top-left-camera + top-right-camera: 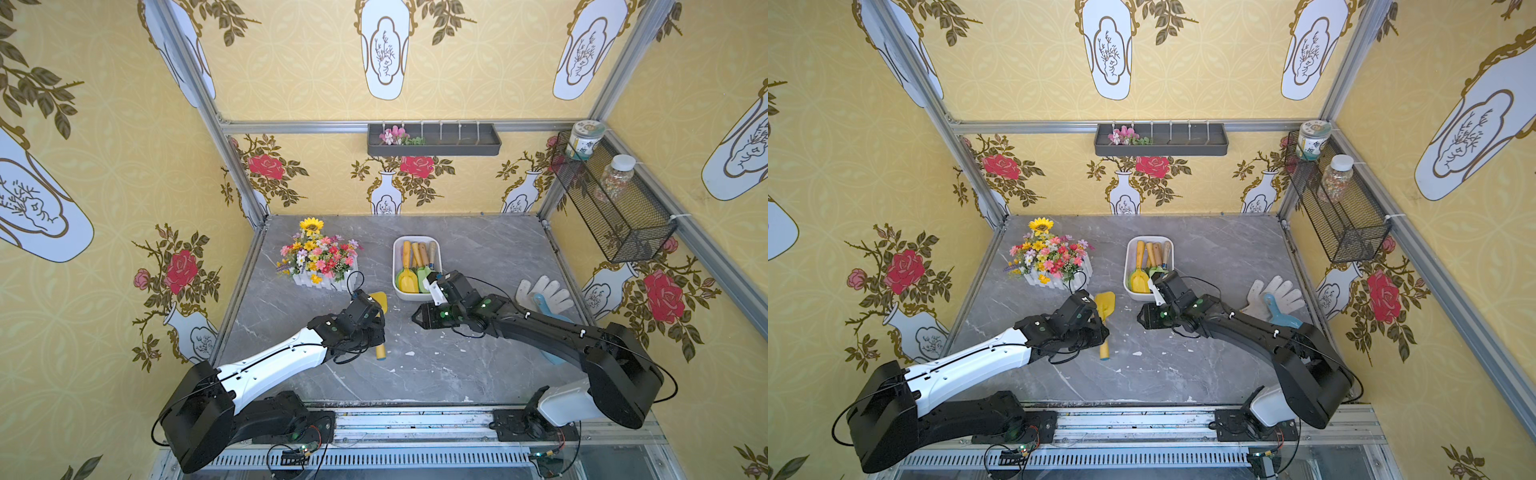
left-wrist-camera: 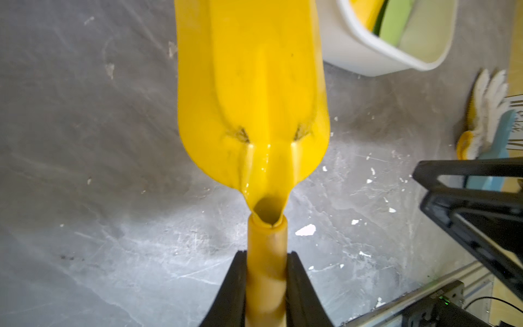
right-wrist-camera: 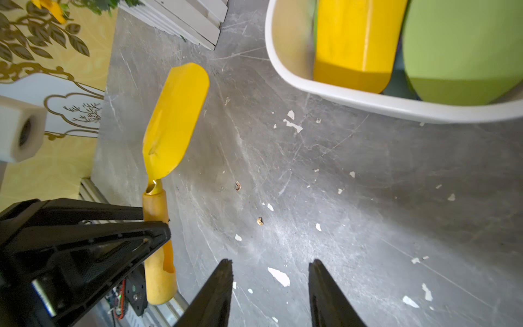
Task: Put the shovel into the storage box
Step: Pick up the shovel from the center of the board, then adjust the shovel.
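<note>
Yellow is the shovel (image 2: 252, 99), with a pale wooden handle, and the left gripper (image 2: 266, 254) has it by that handle. The jaws are closed tight against both sides of the wood, just below where the blade joins on. In both top views the shovel (image 1: 380, 301) (image 1: 1104, 305) sits outside the storage box (image 1: 395, 266) (image 1: 1128, 266), near the box's closer left corner. Its blade points toward the back wall and its handle end sticks out from under the wrist. It may be lifted a little off the grey table (image 1: 478, 257), but the views are too poor to be sure.

The white box already holds several tools: a yellow scoop (image 3: 356, 42), a green one (image 3: 464, 51) and some wooden handles (image 1: 417, 253).

The right gripper (image 3: 270, 262) is about half open with nothing between its jaws. In a top view it hangs over bare table (image 1: 415, 319), just in front of the box.

A pot of flowers (image 1: 318, 253) stands left of the box. A white glove (image 1: 548, 291) and a blue tool (image 1: 542, 303) lie to the right.
</note>
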Action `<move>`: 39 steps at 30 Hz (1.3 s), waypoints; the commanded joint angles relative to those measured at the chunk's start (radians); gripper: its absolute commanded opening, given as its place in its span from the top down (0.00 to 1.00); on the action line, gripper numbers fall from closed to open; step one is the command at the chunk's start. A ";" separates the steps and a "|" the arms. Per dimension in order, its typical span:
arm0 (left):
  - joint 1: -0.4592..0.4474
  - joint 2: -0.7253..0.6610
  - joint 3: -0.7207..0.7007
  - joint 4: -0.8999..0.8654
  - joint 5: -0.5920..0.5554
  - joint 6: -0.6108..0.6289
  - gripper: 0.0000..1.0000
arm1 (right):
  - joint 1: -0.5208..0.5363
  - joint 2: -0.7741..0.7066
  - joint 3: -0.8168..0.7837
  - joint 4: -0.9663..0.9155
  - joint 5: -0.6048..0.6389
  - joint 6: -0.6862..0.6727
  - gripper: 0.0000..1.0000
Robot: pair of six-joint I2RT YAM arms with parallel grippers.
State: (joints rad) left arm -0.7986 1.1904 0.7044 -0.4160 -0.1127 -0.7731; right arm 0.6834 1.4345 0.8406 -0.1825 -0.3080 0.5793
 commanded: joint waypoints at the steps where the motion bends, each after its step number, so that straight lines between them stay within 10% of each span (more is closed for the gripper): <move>1: -0.001 -0.024 0.021 0.029 0.043 0.038 0.95 | -0.035 -0.029 -0.031 0.129 -0.122 0.057 0.51; 17: -0.002 0.025 0.151 0.107 0.181 0.209 0.96 | -0.101 -0.105 0.018 0.117 -0.233 0.069 0.43; 31: -0.089 0.094 0.240 0.074 0.184 0.424 0.95 | -0.374 -0.106 -0.123 0.646 -0.625 0.508 0.37; 39: -0.129 0.116 0.266 0.039 0.121 0.509 0.96 | -0.381 -0.081 -0.142 0.686 -0.683 0.544 0.64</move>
State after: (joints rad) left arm -0.9268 1.2968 0.9638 -0.3668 0.0444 -0.3180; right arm 0.3035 1.3499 0.7040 0.4305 -0.9451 1.1000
